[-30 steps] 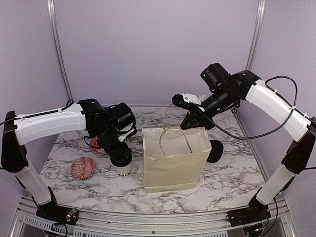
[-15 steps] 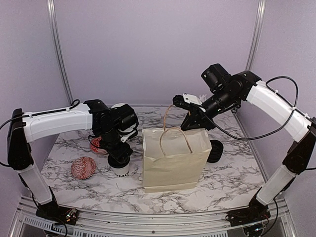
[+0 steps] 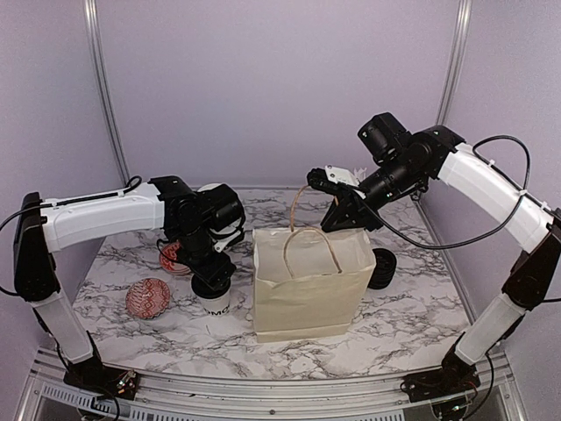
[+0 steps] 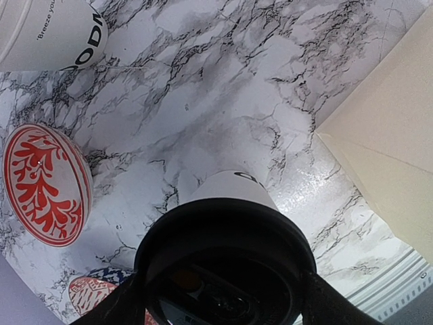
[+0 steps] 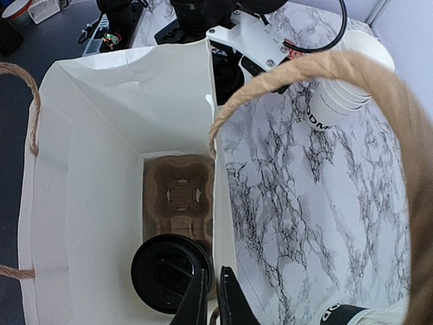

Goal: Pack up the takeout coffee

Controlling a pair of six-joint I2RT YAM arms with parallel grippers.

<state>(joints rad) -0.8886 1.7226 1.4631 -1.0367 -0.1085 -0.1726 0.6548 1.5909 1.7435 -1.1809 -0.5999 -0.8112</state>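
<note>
Inside the paper bag [image 5: 88,169] a brown cardboard carrier [image 5: 177,193] lies flat on the bottom, with one lidded coffee cup [image 5: 170,271] seated in its near pocket. The right pincer [image 5: 211,298] is almost closed, nipping the bag's side wall at the rim. On the marble table [image 3: 403,316], left of the bag and near it, the left pincer [image 3: 213,282] clasps the black lid of a second takeout cup [image 4: 226,223], which is upright. Stacked lidless cups [image 5: 342,88] sit close to the left arm.
</note>
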